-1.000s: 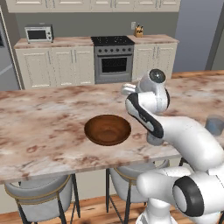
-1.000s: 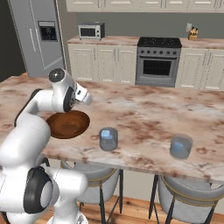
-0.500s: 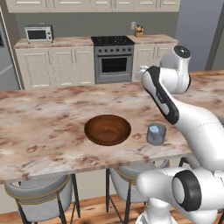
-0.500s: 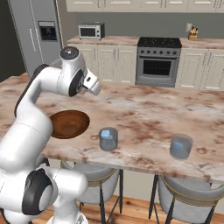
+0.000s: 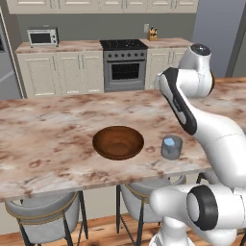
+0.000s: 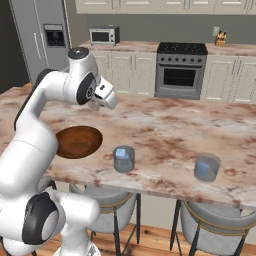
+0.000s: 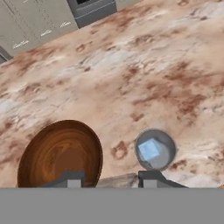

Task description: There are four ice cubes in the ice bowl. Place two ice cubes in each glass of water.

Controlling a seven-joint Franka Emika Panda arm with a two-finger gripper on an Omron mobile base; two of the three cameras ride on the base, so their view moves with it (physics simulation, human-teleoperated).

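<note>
Annotator: Jaws of the gripper [image 7: 110,180] are drawn in close. Tips sit at the bottom of the hand view with a pale patch between them. Can't tell if that's a pinched cube or just counter [image 5: 48,144].

Checker: Where's it hanging?

Annotator: High over the counter, looking down at the gap between the ice bowl [image 5: 118,142] and the near glass [image 7: 171,151].

Checker: Bowl contents?

Annotator: None visible, bare brown wood in all three views. So all four cubes look to be out of it.

Checker: Glasses?

Annotator: The near glass stands just beside the bowl, apart from it, with what look like two ice cubes stacked inside. The far glass [image 6: 207,167] is well apart along the counter edge. There's pale blue in it, but it's too small to count.

Checker: Progress call?

Annotator: Late, I'd judge. If the near glass has its two, the far glass still needs one more, possibly the one in the jaws. Unconfirmed.

Checker: Change from a second back?

Annotator: The arm was bent low by the bowl and hid the near glass in the left base view. It has since risen and swung up and over, and the glass is now clear. Bowl and both glasses are in the same spots, and the base hasn't driven.
</note>
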